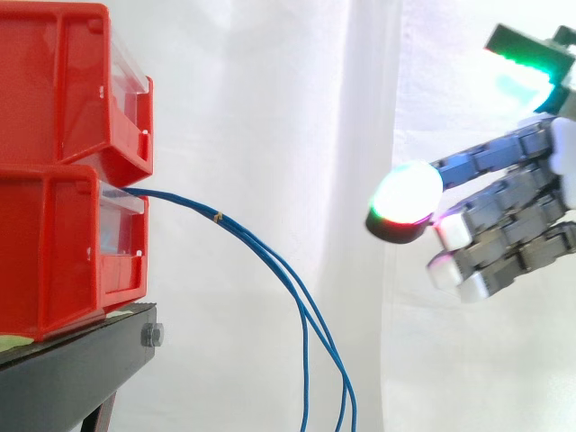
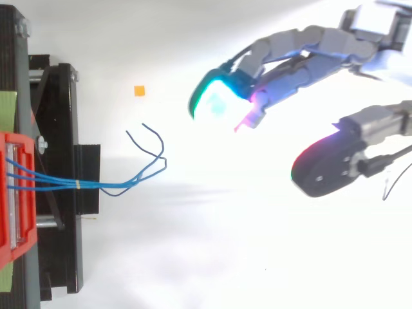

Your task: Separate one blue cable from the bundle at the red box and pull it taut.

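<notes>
I see the hand (image 1: 513,202) on the right of the side view, well apart from the blue cables (image 1: 270,256), its fingers (image 2: 302,55) loosely extended and its thumb (image 2: 328,164) held apart from them, with nothing between them. The cables come out of the front of the lower red bin (image 1: 54,243), just under the upper red bin (image 1: 63,81), on the black stand (image 1: 72,369) at the left. A small yellowish tie (image 2: 78,185) binds them near the bin, and from there they sag rightward and downward in a slack curve, fanning apart at their loose ends (image 2: 151,138).
</notes>
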{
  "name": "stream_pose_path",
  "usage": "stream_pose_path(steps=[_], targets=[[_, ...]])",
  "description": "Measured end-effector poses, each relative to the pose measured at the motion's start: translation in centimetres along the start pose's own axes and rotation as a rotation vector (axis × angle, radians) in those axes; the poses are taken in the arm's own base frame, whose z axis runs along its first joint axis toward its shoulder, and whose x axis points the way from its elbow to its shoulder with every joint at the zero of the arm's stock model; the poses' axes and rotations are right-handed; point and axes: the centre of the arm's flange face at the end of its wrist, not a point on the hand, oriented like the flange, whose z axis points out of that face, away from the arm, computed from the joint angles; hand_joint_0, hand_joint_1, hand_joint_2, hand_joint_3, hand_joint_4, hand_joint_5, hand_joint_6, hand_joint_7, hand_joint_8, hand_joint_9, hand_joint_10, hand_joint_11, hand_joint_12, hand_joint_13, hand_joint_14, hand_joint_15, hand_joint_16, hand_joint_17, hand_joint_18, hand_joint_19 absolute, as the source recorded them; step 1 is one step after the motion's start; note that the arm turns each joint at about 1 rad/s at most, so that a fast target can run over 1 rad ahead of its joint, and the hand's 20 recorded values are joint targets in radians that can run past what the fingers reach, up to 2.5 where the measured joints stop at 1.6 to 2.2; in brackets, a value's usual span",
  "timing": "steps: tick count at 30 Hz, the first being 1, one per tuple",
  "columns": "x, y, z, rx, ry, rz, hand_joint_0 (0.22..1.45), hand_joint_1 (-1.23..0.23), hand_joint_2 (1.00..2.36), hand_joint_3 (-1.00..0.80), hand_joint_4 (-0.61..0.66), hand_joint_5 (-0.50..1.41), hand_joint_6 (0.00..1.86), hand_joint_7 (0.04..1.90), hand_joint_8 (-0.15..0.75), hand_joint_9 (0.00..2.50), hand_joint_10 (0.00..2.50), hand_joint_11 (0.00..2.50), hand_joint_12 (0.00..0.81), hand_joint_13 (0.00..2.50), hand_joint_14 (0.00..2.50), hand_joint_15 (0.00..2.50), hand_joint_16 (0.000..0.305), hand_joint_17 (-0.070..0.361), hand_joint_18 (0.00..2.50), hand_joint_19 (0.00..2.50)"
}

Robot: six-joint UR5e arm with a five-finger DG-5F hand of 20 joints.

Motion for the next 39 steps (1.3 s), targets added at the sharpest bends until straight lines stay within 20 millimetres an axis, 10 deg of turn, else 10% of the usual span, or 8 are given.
stream_pose_path(steps=[15, 39], targets=[[4.2, -5.6, 8.5, -0.005, 0.007, 0.007, 0.52, -0.6, 1.0, -0.5, 0.16, -0.19, 0.5, 0.79, 0.249, 0.73, 0.01, 0.56, 0.309, 0.56, 0.01, 0.38, 0.04, 0.09, 0.33, 0.47], [7.1, -8.3, 12.2, -0.119, 0.118, 0.17, 0.53, -0.62, 1.0, -0.5, 0.17, -0.16, 0.5, 0.93, 0.258, 0.79, 0.02, 0.65, 0.308, 0.6, 0.01, 0.43, 0.04, 0.09, 0.35, 0.49]])
